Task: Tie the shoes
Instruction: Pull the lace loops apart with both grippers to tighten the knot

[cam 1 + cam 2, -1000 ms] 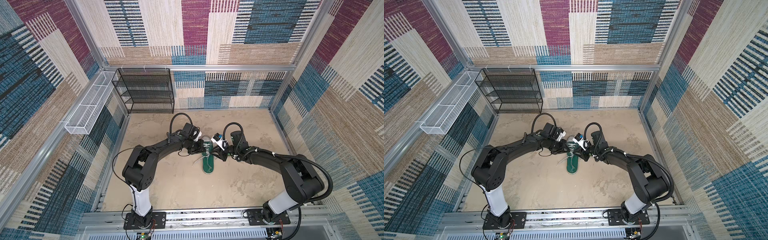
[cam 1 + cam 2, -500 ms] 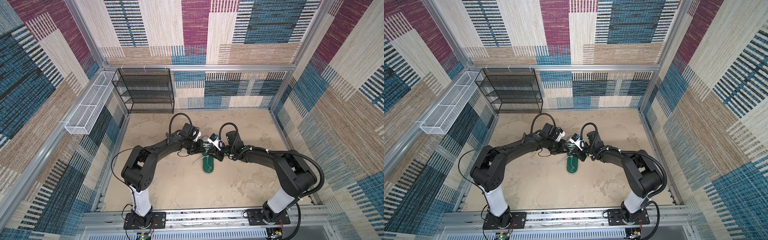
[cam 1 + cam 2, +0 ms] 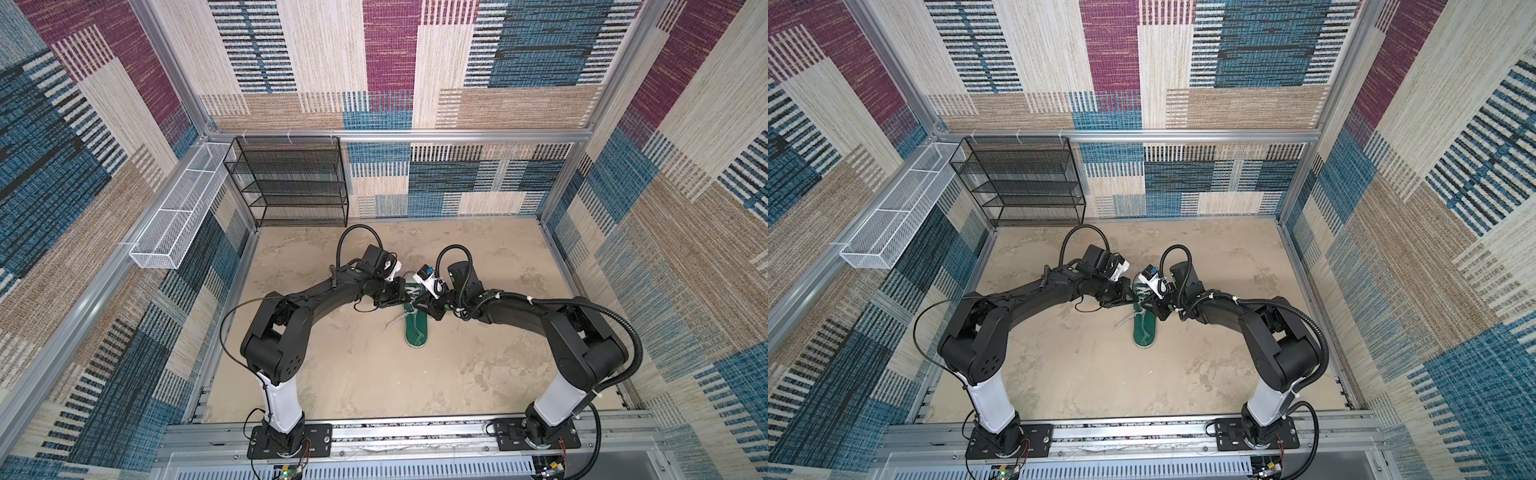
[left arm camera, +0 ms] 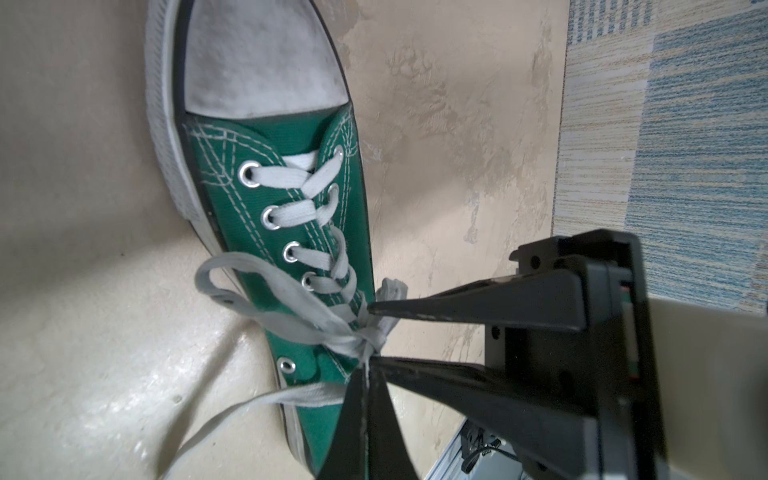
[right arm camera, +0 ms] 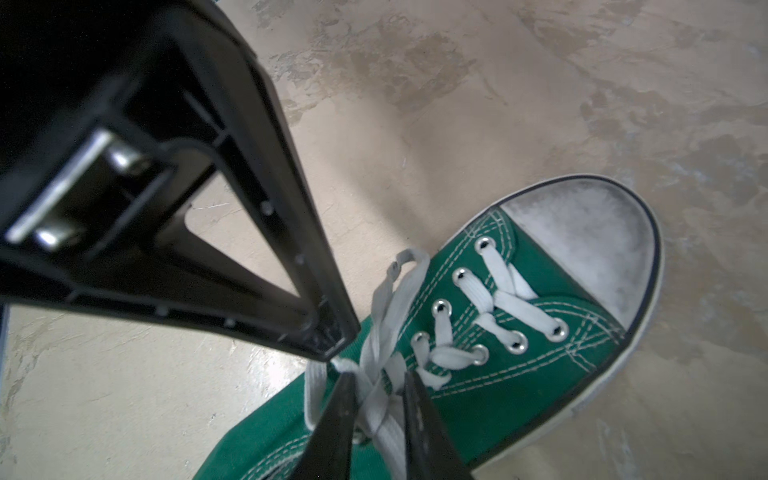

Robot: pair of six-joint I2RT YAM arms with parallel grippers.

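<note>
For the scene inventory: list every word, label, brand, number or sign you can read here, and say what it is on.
No text can be read in any view.
Sneaker: no brand or label shows on the canvas, toe cap or sole edge.
Blue-and-white block on the right arm's wrist: any marking is too small to read.
Arm bases and front rail: no legible marking.

In both top views the arms covered the sneaker's [image 3: 416,330] laced front; the heel was cut off in the left wrist view, laces [image 4: 291,305] trailing out.
</note>
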